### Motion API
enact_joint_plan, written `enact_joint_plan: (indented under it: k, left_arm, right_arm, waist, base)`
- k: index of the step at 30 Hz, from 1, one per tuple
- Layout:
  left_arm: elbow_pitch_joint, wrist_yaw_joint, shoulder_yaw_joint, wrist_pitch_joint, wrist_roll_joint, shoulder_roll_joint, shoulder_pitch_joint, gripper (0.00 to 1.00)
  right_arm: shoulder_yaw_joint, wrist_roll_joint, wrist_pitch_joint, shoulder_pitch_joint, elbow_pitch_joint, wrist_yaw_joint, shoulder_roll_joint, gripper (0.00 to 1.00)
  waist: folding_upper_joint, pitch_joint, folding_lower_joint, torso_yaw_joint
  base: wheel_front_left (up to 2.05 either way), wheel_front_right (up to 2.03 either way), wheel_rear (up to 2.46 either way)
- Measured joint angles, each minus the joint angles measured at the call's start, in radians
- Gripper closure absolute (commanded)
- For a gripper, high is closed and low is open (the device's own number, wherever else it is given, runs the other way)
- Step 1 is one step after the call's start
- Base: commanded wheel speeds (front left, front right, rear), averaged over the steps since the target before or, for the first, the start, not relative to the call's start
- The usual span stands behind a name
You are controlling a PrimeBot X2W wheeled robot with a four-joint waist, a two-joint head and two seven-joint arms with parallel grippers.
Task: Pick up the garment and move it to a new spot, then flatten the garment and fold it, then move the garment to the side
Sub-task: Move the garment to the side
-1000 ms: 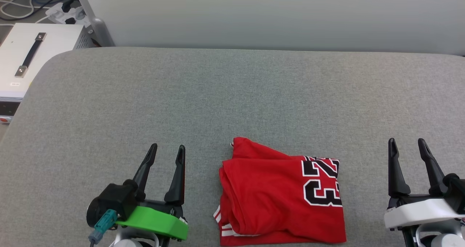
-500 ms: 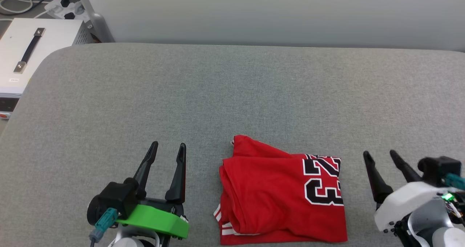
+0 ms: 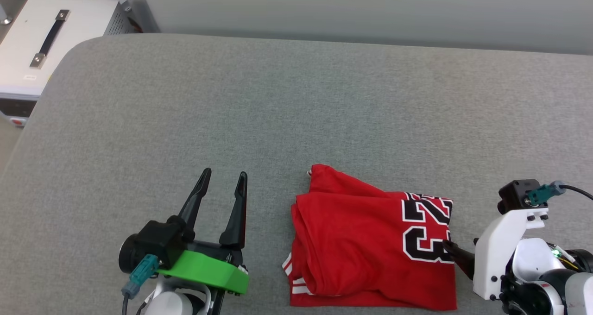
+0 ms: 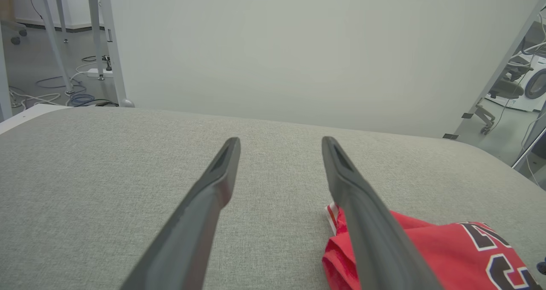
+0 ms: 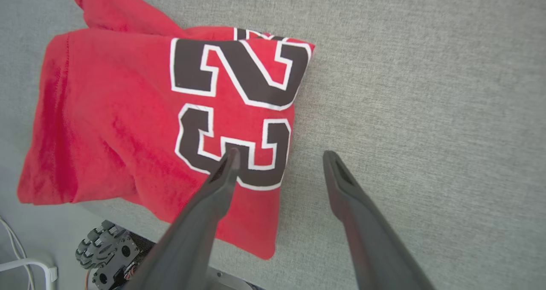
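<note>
The garment is a red shirt lying folded into a rough square near the front edge of the grey padded table, black-and-white numerals at its right side. My left gripper rests open to its left, fingers pointing away, nothing between them; in the left wrist view the left gripper has the garment at its lower right. My right gripper is tipped down at the garment's right edge. In the right wrist view the right gripper is open, one finger over the numerals of the garment, the other over bare table.
A white box with a black handle stands off the table's left rear corner. A pale wall runs behind the table. The robot's wheeled base shows below the table's front edge.
The right gripper has swung from pointing up at the far right to pointing down over the garment's right edge. The head camera has shifted. The left gripper and garment have stayed put.
</note>
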Motion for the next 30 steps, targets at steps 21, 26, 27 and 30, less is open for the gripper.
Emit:
enact_joint_plan:
  k: [21, 26, 27, 30]
  left_arm:
    - [0.001, 0.000, -0.014, 0.000, 0.011, -0.004, -0.030, 0.00]
    - [0.003, 0.000, -0.014, 0.000, 0.014, -0.005, -0.030, 0.00]
    - [0.004, 0.000, -0.014, 0.000, 0.014, -0.005, -0.030, 0.00]
    - [0.006, 0.000, -0.013, 0.000, 0.014, -0.005, -0.030, 0.00]
  right_arm:
    - [0.050, -0.067, -0.023, -0.045, 0.208, 0.000, 0.034, 0.00]
    - [0.077, -0.067, -0.051, -0.055, 0.248, 0.000, 0.021, 1.00]
    - [0.082, -0.064, -0.062, -0.056, 0.252, 0.000, 0.016, 1.00]
    - [0.107, -0.061, -0.095, -0.060, 0.256, 0.000, -0.002, 1.00]
  waist:
    - [0.0000, 0.069, 0.0000, 0.076]
    - [-0.0001, 0.066, 0.0000, 0.072]
    - [0.0000, 0.065, 0.0000, 0.071]
    - [0.0000, 0.059, 0.0000, 0.065]
  base:
    - [0.00, 0.00, 0.00]
    - [0.00, 0.00, 0.00]
    - [0.00, 0.00, 0.00]
    - [0.00, 0.00, 0.00]
